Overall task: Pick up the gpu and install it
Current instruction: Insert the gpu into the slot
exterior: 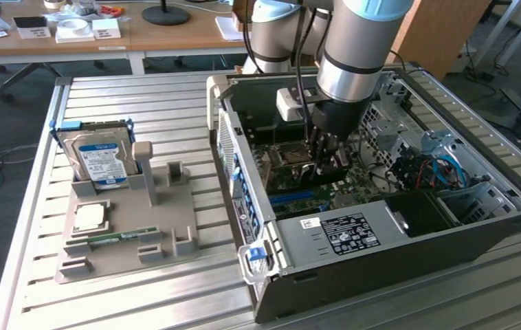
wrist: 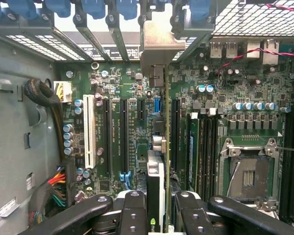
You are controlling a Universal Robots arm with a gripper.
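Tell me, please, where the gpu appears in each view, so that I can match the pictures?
Exterior view: the gpu is the dark card low inside the case, just under the gripper.
Wrist view: the gpu stands edge-on between the gripper fingers, over the slots.
Shared landmark: the empty CPU socket, close beside the gpu.
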